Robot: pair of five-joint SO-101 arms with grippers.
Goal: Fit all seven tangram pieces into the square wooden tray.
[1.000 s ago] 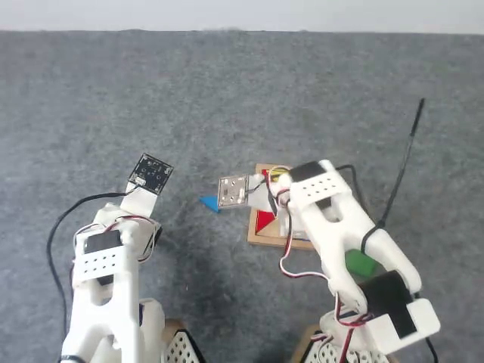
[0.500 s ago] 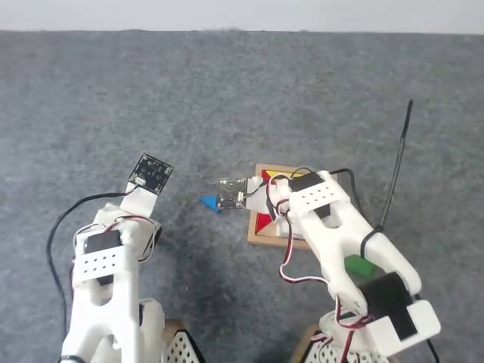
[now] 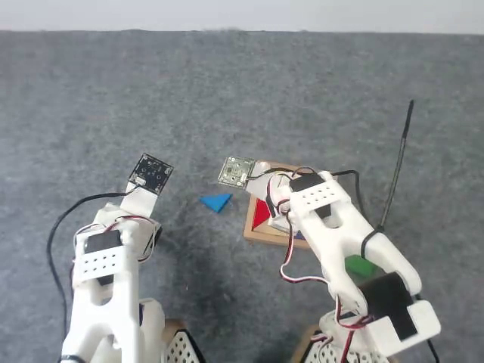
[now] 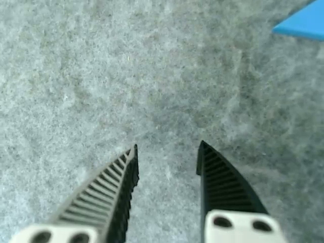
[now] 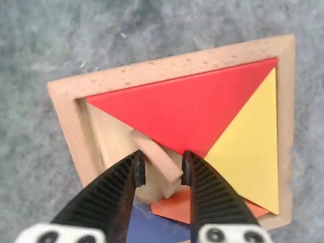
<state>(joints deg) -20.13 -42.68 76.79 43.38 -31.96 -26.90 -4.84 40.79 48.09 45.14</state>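
The square wooden tray [image 5: 167,66] holds a large red triangle [image 5: 187,111], a large yellow triangle [image 5: 248,147], an orange piece [image 5: 172,207] and a dark blue piece [image 5: 152,228]. My right gripper [image 5: 161,169] is down inside the tray, shut on a plain wooden piece [image 5: 154,157] that leans tilted against the red triangle. In the high view the right arm [image 3: 318,200] covers much of the tray [image 3: 261,236]. A light blue triangle [image 3: 217,202] lies on the carpet left of the tray. My left gripper [image 4: 167,154] hangs open over bare carpet, with the blue triangle's corner [image 4: 304,23] farther off.
A green object [image 3: 361,265] lies partly hidden under the right arm, near its base. The left arm [image 3: 106,257] stands at the front left. A thin black rod [image 3: 399,159] rises right of the tray. Grey carpet spreads across the far half.
The right wrist has swung from pointing left toward the far side, uncovering the light blue triangle. The tray has shifted slightly. The left arm has stayed still.
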